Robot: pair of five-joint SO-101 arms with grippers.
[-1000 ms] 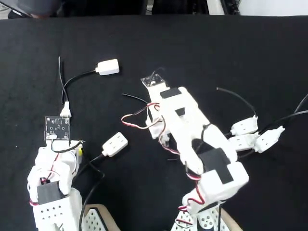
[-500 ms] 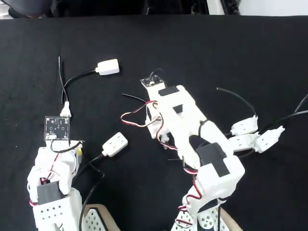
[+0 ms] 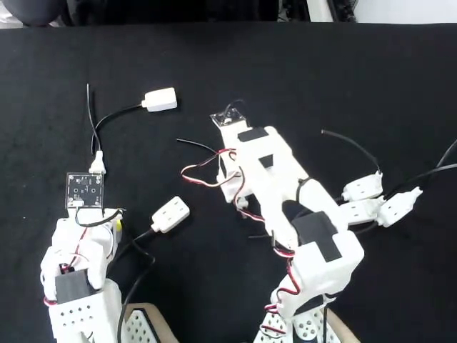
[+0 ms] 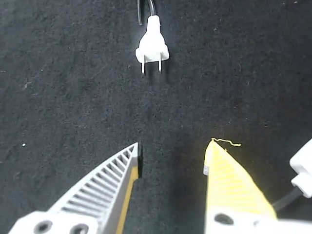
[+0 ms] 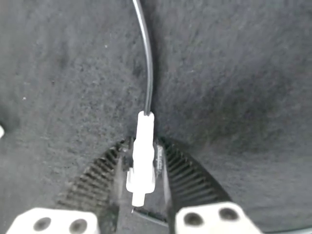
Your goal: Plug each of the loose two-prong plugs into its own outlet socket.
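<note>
My left gripper (image 4: 170, 151) stands open just above the black cloth. A white two-prong plug (image 4: 152, 48) lies a short way ahead of it, prongs pointing back at the fingers; in the high view this plug (image 3: 98, 166) lies beyond the left arm's wrist. My right gripper (image 5: 143, 143) is shut on a second white plug (image 5: 141, 156), whose black cable (image 5: 146, 63) runs away over the cloth. In the high view the right arm (image 3: 264, 168) covers that plug, and its cable (image 3: 191, 144) sticks out to the left. Two white outlet sockets (image 3: 160, 100) (image 3: 171, 213) lie between the arms.
A cluster of white plugs and sockets (image 3: 363, 199) with black cables lies at the right. Red and white servo wires (image 3: 200, 179) loop off the right arm. The nearer socket's corner (image 4: 303, 168) lies beside my left gripper. The black cloth (image 3: 321, 71) covers the table.
The right arm's elbow has shifted slightly left, and the cable end beside it has slid a little to the left. The left arm has stayed still.
</note>
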